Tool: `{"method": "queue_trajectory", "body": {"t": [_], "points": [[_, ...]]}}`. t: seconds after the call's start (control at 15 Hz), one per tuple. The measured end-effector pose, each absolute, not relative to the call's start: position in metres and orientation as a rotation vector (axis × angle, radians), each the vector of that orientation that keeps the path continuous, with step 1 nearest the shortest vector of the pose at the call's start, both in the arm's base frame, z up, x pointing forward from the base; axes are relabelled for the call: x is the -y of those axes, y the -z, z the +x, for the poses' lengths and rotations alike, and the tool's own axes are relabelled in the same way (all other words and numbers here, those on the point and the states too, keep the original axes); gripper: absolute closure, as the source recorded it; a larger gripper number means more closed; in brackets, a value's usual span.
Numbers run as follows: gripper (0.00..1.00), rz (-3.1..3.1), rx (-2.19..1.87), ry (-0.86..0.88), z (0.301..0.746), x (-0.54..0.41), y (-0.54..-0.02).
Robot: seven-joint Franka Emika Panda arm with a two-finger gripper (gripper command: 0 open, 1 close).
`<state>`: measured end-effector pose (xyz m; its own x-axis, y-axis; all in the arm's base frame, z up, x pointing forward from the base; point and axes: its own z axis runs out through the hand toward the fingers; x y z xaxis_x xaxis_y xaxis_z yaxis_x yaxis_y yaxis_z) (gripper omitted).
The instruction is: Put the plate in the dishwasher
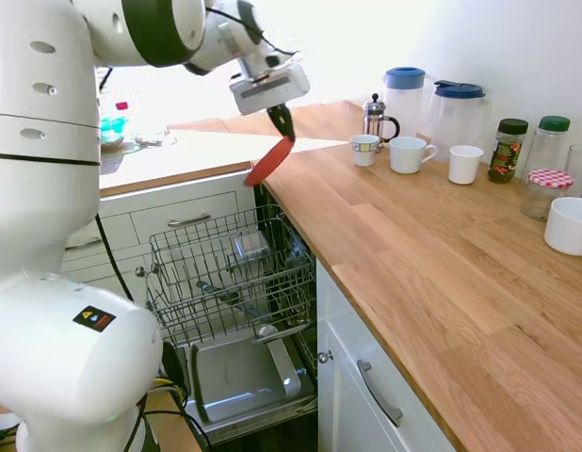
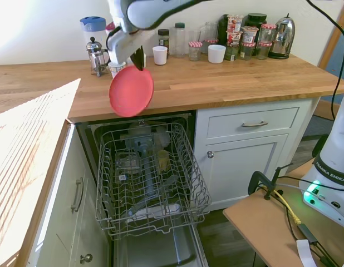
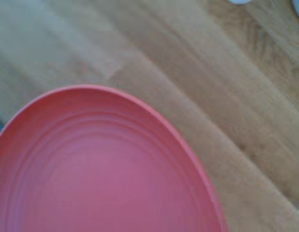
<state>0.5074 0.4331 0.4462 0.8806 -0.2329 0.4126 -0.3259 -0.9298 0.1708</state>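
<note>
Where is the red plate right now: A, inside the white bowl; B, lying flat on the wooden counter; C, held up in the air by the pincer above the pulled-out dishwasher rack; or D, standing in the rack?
C: the pincer grips the plate by its rim, and the plate hangs tilted in the air at the counter edge, above the open dishwasher rack, touching neither.

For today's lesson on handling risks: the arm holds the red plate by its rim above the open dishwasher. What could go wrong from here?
1. The gripper pinches the plate only at its top edge, so it might slip or swing.
2. The plate hangs by the counter edge and may knock it going down.
3. The dishwasher rack already holds items that could block it.
</note>
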Motion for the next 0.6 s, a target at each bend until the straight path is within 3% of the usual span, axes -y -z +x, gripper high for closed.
{"method": "queue_trajectory", "body": {"t": [0.27, 0.4, 0.6], "points": [[1.0, 2.664, 0.098, -0.771, 0.371, -0.508, -0.374], [1.0, 2.572, -0.059, -0.856, 0.334, -0.529, -0.345], [1.0, 2.392, -0.269, -0.954, 0.309, -0.558, -0.253]]}}
